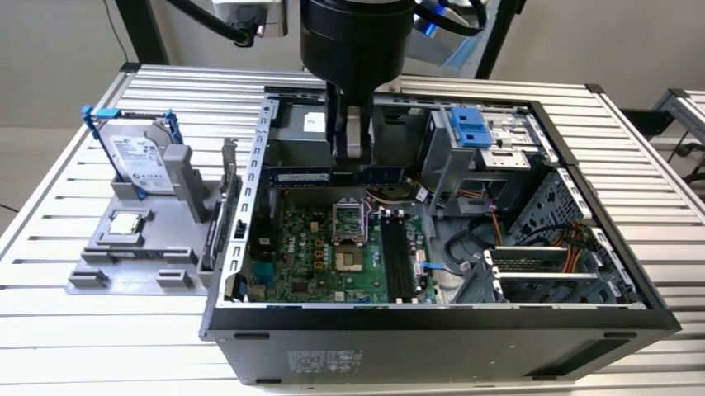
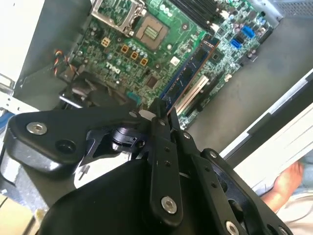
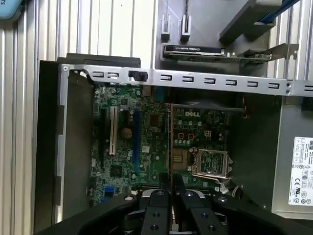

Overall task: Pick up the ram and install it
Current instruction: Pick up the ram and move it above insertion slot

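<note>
The ram (image 1: 295,176) is a thin blue-green stick with dark chips. It hangs level above the back of the motherboard (image 1: 303,247) inside the open computer case, and my gripper (image 1: 352,169) is shut on its middle. In the second wrist view the ram (image 2: 191,69) juts out from between the fingertips (image 2: 160,113) over the green board. The first wrist view has the ram (image 3: 169,142) edge-on as a thin line running out from my gripper (image 3: 169,185). The board's long black slots (image 1: 395,247) lie lower, toward the case front, beside the CPU socket (image 1: 347,221).
A silver hard drive in a blue frame (image 1: 141,161) stands on a grey fixture (image 1: 132,260) at the exterior view's left, with an upright bracketed card (image 1: 228,198) beside it. Drive cages (image 1: 484,140) and cables (image 1: 551,247) fill the case's right side. A person's hand (image 2: 288,181) rests outside the case.
</note>
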Motion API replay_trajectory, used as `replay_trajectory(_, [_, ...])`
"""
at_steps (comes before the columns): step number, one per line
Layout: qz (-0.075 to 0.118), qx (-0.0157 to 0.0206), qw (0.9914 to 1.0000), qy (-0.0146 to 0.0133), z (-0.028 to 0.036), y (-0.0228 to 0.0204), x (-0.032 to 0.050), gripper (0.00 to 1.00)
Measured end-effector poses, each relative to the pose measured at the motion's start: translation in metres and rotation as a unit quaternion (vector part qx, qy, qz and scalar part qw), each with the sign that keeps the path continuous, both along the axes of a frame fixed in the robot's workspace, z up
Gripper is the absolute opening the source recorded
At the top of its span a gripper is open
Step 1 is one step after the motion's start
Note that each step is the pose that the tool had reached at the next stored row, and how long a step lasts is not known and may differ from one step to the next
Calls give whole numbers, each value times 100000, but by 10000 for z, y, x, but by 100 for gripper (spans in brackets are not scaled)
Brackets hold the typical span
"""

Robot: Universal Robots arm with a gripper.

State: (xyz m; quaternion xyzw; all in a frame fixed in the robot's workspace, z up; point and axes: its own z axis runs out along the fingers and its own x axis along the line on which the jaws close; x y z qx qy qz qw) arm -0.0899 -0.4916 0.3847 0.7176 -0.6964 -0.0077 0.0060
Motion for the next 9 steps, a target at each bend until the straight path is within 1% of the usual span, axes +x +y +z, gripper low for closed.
replay_trajectory(9, [-2321,0,99973,0,0,0,80,0])
